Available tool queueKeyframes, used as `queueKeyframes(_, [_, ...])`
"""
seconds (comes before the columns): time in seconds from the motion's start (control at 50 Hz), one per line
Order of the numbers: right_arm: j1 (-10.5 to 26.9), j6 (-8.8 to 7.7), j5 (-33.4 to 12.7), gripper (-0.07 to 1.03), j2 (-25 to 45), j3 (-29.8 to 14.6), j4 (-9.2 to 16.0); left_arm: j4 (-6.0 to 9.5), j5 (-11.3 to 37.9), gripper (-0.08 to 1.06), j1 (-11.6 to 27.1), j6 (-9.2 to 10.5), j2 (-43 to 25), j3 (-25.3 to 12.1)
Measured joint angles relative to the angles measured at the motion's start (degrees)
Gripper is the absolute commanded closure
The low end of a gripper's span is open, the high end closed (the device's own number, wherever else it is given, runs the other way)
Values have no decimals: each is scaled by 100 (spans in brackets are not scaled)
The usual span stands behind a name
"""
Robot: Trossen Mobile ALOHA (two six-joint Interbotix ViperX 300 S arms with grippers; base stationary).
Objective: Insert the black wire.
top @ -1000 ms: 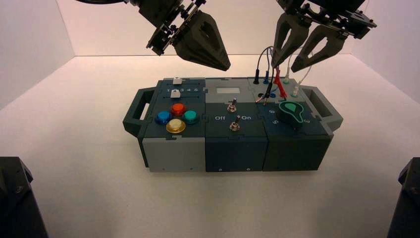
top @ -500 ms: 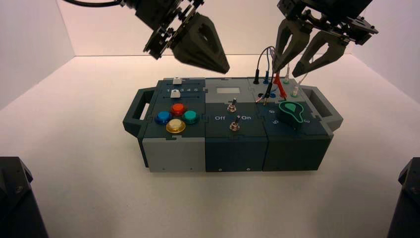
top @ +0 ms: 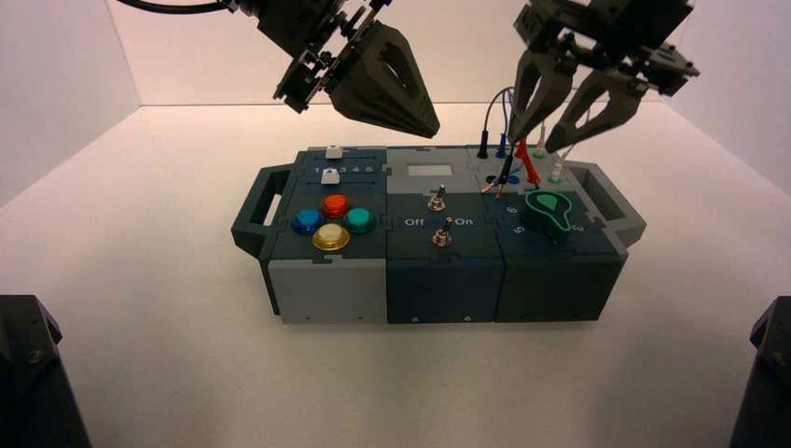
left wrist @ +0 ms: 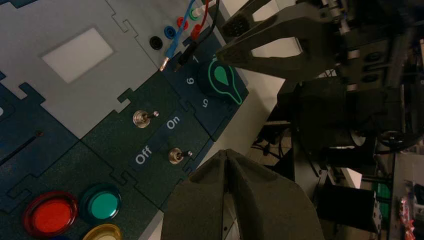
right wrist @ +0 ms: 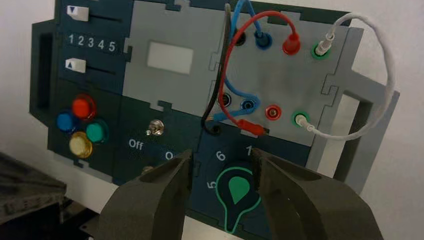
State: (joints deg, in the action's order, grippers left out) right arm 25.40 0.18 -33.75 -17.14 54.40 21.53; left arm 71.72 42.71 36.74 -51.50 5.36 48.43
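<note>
Pale table (top: 205, 373) beneath a modular control box (right wrist: 165, 105), which lies face up so that its sockets are reachable from overhead. Right claw (top: 533, 145): above the wire panel at the box's right rear, jaws spread with nothing between them, presumably to leave room for a plug to enter the gap. Left claw (top: 435, 131): closed and empty, idle above the rear middle of the box, where it appears to leave the wire side to its partner.

Black wire (right wrist: 218, 80): arches forward from the rear row of sockets. Its rear plug (top: 482, 145) stands upright at the panel, apparently seated, and so anchors the cable; its front plug (left wrist: 187, 54) is loose and leans over the front edge of the panel, beside the loose end of the blue wire (left wrist: 185, 20). Black socket (right wrist: 225, 99): vacant in the front row, the likely destination. Red wire (right wrist: 230, 47): also loose at its front end, its arch close to the black one, so that a wide grasp could catch the wrong cable. White wire (right wrist: 390, 75): plugged at both ends into the green-ringed sockets, a pattern the black wire would match once inserted. Judged next step: align the open jaws around the loose black plug, grip its sleeve, turn the pin downward and press it home.
</note>
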Motion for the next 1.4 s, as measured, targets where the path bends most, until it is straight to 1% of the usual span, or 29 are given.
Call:
queueKeyframes(0.22, [0, 18, 53, 35, 123, 9, 26, 18, -9, 101, 0, 0, 0, 18])
queueKeyframes(0.36, [0, 18, 26, 35, 123, 0, 123, 18, -9, 101, 0, 0, 0, 18])
queueKeyframes(0.58, [114, 26, 44, 35, 132, 0, 360, 18, -9, 101, 0, 0, 0, 18])
queueKeyframes(0.8, [114, 35, 202, 35, 255, 0, 387, 18, -9, 101, 0, 0, 0, 18])
queueKeyframes(1.04, [123, 35, 220, 35, 448, -35, 387, 18, -9, 101, 0, 0, 0, 18])
queueKeyframes(1.4, [123, 35, 193, 35, 483, -141, 396, 18, -9, 101, 0, 0, 0, 18])
